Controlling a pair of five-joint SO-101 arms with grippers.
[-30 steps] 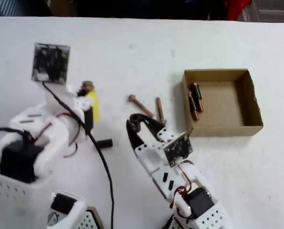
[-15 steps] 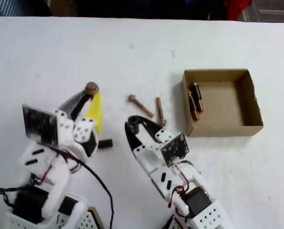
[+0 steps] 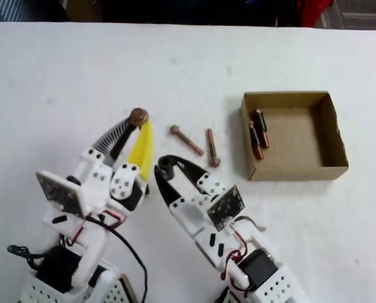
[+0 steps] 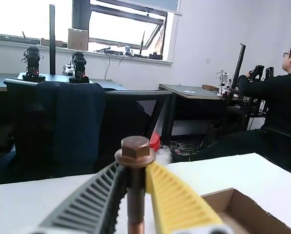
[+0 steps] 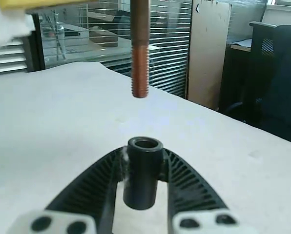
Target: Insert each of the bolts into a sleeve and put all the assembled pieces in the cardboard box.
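Swung closer, left fingers (image 4: 177, 201) clamp a copper hex-headed bolt (image 4: 135, 152) near the upright black sleeve (image 5: 142, 171) pinched in right fingers (image 5: 190, 191).

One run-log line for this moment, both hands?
left hand: shut on bolt | right hand: shut on sleeve, bore up | not yet joined | two loose bolts on table | assembled pieces in cardboard box

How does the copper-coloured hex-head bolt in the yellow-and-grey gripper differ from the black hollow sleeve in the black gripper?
The copper-coloured bolt is long, thin and threaded; the black sleeve is short, thick and hollow. The bolt is clamped in the left gripper, the sleeve in the right gripper. Both stand upright, the bolt's tip apart from the sleeve's open mouth.
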